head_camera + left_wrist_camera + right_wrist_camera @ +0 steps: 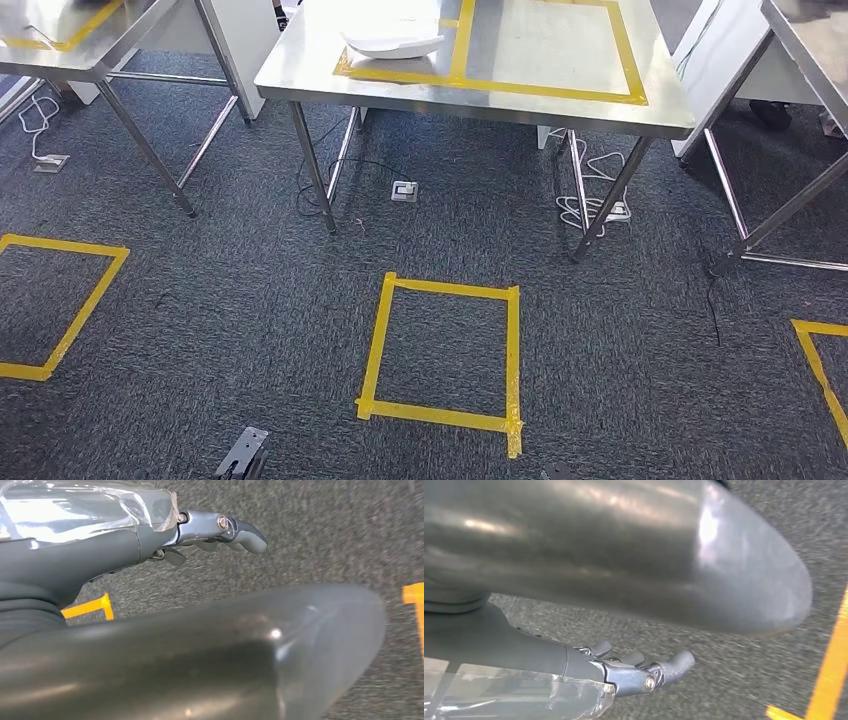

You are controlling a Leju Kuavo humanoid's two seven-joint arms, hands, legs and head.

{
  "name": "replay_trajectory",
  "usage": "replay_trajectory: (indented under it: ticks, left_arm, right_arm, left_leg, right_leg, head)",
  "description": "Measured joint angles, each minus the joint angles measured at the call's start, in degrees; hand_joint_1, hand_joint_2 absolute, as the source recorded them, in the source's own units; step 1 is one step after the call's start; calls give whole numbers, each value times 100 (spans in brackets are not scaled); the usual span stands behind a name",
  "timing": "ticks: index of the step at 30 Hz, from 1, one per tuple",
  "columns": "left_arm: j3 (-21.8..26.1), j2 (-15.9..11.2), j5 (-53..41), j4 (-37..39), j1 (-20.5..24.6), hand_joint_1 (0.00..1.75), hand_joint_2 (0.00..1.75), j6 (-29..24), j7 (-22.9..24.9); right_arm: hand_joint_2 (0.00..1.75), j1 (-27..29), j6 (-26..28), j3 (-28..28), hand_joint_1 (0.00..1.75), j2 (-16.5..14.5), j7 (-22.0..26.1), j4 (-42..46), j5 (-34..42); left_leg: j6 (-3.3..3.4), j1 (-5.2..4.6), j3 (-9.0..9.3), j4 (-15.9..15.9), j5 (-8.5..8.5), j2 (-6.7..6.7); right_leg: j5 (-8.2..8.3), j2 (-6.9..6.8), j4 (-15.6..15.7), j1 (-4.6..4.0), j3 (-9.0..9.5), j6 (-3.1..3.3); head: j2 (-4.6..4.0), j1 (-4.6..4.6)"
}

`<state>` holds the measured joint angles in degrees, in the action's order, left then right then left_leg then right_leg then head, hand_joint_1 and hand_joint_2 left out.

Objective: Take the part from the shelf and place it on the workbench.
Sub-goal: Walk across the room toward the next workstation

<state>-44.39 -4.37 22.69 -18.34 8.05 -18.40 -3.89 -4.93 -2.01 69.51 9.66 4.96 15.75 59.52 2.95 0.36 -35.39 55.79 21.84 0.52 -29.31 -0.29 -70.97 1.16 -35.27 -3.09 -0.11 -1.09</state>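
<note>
A white, flat curved part (pixel 392 44) lies on the steel workbench (pixel 560 100), inside the left one of two yellow-taped fields. The bench stands ahead of me across grey carpet. My left hand (pixel 220 530) hangs over the carpet with its fingers stretched out and its thick thumb apart from them, holding nothing. My right hand (pixel 639 672) hangs the same way above the carpet, fingers apart and empty.
A yellow tape square (pixel 445 350) marks the floor in front of the bench. More tape squares lie at the left (pixel 60 310) and right (pixel 825 370). Steel tables stand at the left (pixel 90 50) and right (pixel 800 40). A floor socket (pixel 404 191) and cables (pixel 590 205) lie under the bench.
</note>
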Motion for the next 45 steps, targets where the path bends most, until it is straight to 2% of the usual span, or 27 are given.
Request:
replay_trajectory:
  ticks: [1, 3, 5, 7, 9, 11, 12, 13, 14, 16, 18, 20, 22, 23, 26, 27, 28, 30, 31, 33, 35, 37, 39, 40, 42, 44, 45]
  left_arm:
    - [0, 3, 0, 0, 1, 0, 0, 0, 0]
    - [0, 7, -2, 0, 3, 0, 0, -1, -1]
    - [0, 6, -4, 1, 3, 0, 0, -1, -2]
    - [-1, 2, -4, 10, -14, 0, 0, 2, -1]
    - [-3, 2, -10, 24, -34, 0, 0, 21, 7]
    - [-4, 2, -37, 32, -31, 0, 0, 57, 18]
    - [-5, 3, -56, 35, -26, 0, 0, 76, 23]
    - [-9, 5, -70, 37, -23, 0, 0, 88, 28]
    - [-15, 9, -79, 38, -20, 0, 0, 98, 35]
    - [-33, 14, -102, 42, -3, 0, 0, 116, 48]
    - [-52, 16, -142, 44, 41, 0, 0, 142, 58]
    - [-76, 20, -180, 47, 77, 0, 0, 180, 64]
    - [-95, 29, -195, 55, 82, 0, 0, 216, 73]
    - [-99, 34, -202, 58, 84, 0, 0, 227, 74]
    - [-119, 49, -227, 62, 89, 0, 0, 199, 48]
    - [-125, 52, -231, 64, 86, 0, 0, 155, 37]
    - [-130, 56, -231, 67, 85, 0, 0, 113, 32]
    - [-134, 56, -228, 78, 85, 0, 0, 145, 118]
    - [-135, 51, -232, 82, 87, 0, 0, 209, 197]
    - [-139, 34, -261, 87, 93, 0, 0, 315, 339]
    - [-142, 24, -284, 87, 96, 0, 0, 334, 378]
    - [-142, 23, -285, 87, 97, 0, 0, 334, 380]
    - [-145, 18, -331, 87, 131, 0, 0, 337, 422]
    - [-151, 2, -364, 87, 150, 0, 0, 338, 457]
    - [-161, -50, -420, 89, 177, 0, 0, 339, 511]
    - [-165, -90, -440, 90, 179, 0, 0, 340, 523]
    - [-166, -96, -446, 90, 179, 0, 0, 341, 525]
  right_arm:
    - [0, -13, 0, 0, 0, 5, 0, -2, 0]
    - [0, -42, 0, 0, 0, 15, 0, -3, 0]
    - [0, -50, 0, 1, 0, 19, -1, -4, 0]
    - [0, -41, -1, 2, 0, 11, -3, -7, 0]
    - [0, -38, -2, 2, 0, 5, -8, -9, 1]
    - [0, -36, -2, 2, 0, 7, -11, -14, 2]
    - [0, -33, -2, 2, 0, 7, -13, -18, 2]
    - [0, -29, -2, 2, 0, 7, -13, -23, 2]
    - [0, -23, -2, 2, 0, 7, -13, -29, 3]
    - [0, -12, -2, 2, 0, 7, -13, -40, 8]
    - [0, 1, 2, 2, 0, -2, -14, -46, 16]
    - [0, 13, 23, 1, 0, -2, -15, -51, 22]
    - [0, 41, 57, 0, 0, 17, -15, -64, 13]
    - [0, 58, 68, 1, 0, 28, -15, -70, 2]
    - [0, 83, 78, 6, 0, 62, -14, -84, -38]
    - [0, 84, 74, 7, 0, 72, -14, -89, -54]
    - [0, 84, 67, 7, 0, 82, -5, -93, -72]
    - [0, 73, 48, 7, 0, 91, 42, -97, -94]
    - [0, 61, 40, 7, 0, 90, 68, -98, -97]
    - [0, 25, 24, 7, 0, 75, 92, -98, -98]
    - [0, 6, 18, 7, 0, 62, 92, -98, -98]
    - [0, 5, 18, 7, 0, 62, 92, -98, -98]
    - [0, -22, -5, -2, 0, 50, 96, -104, -85]
    - [0, -32, -26, -14, 0, 33, 98, -108, -72]
    - [0, -45, -66, -45, 0, -9, 97, -116, -45]
    - [0, -46, -80, -67, 0, -34, 92, -123, -31]
    - [0, -45, -82, -73, 0, -42, 90, -126, -27]
  left_leg:
    - [-28, -3, -104, 35, -66, 1]
    - [-95, -14, -242, 83, -192, 7]
    - [-165, -13, -287, 70, -325, 12]
    - [-234, 15, -342, 80, -335, 0]
    - [-301, 38, -452, 390, 131, -17]
    - [-355, 42, -566, 1114, 797, -25]
    - [-369, 43, -590, 1484, 957, -26]
    - [-373, 42, -559, 1744, 966, -27]
    - [-362, 42, -449, 1822, 853, -27]
    - [-295, 31, 58, 1383, 607, -37]
    - [-190, -1, 726, 500, 735, -49]
    - [-107, -55, 1035, -4, 904, -55]
    - [-40, -75, 971, -90, 785, -36]
    - [0, -66, 903, -123, 694, -24]
    - [67, -38, 602, -164, 413, -5]
    - [61, -37, 499, -159, 328, 1]
    - [47, -33, 391, -153, 248, 6]
    - [-4, -19, 172, -120, 99, 15]
    - [-38, -13, 64, -86, 41, 17]
    - [-99, -18, -87, -3, -34, 24]
    - [-122, -28, -136, 37, -52, 27]
    - [-123, -29, -139, 44, -53, 26]
    - [-174, -22, -184, 84, -121, 33]
    - [-225, -1, -240, 194, -43, 30]
    - [-328, 43, -491, 897, 426, 14]
    - [-367, 55, -702, 1695, 860, 2]
    - [-355, 53, -658, 1762, 841, 0]
  right_leg:
    - [35, 1, 408, 4, 329, -16]
    - [-108, 12, 1276, -15, 900, 58]
    - [-205, 26, 1585, -52, 1020, 157]
    - [-88, 19, 1550, -32, 889, 246]
    - [67, 3, 1550, -5, 738, 339]
    - [225, -3, 1539, -22, 572, 377]
    - [300, -4, 1527, -31, 483, 376]
    - [372, -4, 1510, -40, 386, 372]
    - [439, -3, 1489, -48, 289, 365]
    - [563, 1, 1453, -66, 111, 347]
    - [673, -1, 1440, -86, 20, 297]
    - [783, -16, 1457, -72, 0, 216]
    - [849, -18, 1466, -57, -31, 154]
    - [753, -10, 1387, -58, -84, 162]
    - [-21, 9, 545, -42, -351, 268]
    - [-201, 10, 172, -29, -412, 252]
    - [-238, 11, -118, -14, -421, 192]
    - [67, 11, -233, 30, -215, -8]
    - [218, 11, -6, 57, 21, -83]
    - [201, 11, 673, 88, 565, -111]
    - [46, 11, 1034, 92, 832, -80]
    - [30, 11, 1071, 86, 861, -77]
    - [-139, 18, 1340, 51, 963, 30]
    - [-184, 15, 1462, 39, 985, 128]
    - [-137, 6, 1555, 14, 915, 296]
    - [-37, 2, 1546, -14, 811, 346]
    - [-12, 4, 1541, -30, 785, 345]
  head:
    - [0, 0]
    - [0, -10]
    - [0, -20]
    - [0, -21]
    - [0, -32]
    - [0, -42]
    - [0, -41]
    - [0, -42]
    - [0, -42]
    - [0, -43]
    - [0, -39]
    - [0, -38]
    - [0, -42]
    - [0, -37]
    - [0, -5]
    - [0, -1]
    - [0, -2]
    - [0, -1]
    - [0, -2]
    - [0, 0]
    - [0, 4]
    - [0, 4]
    - [0, -6]
    - [0, -11]
    - [0, -19]
    - [0, -22]
    - [0, -24]
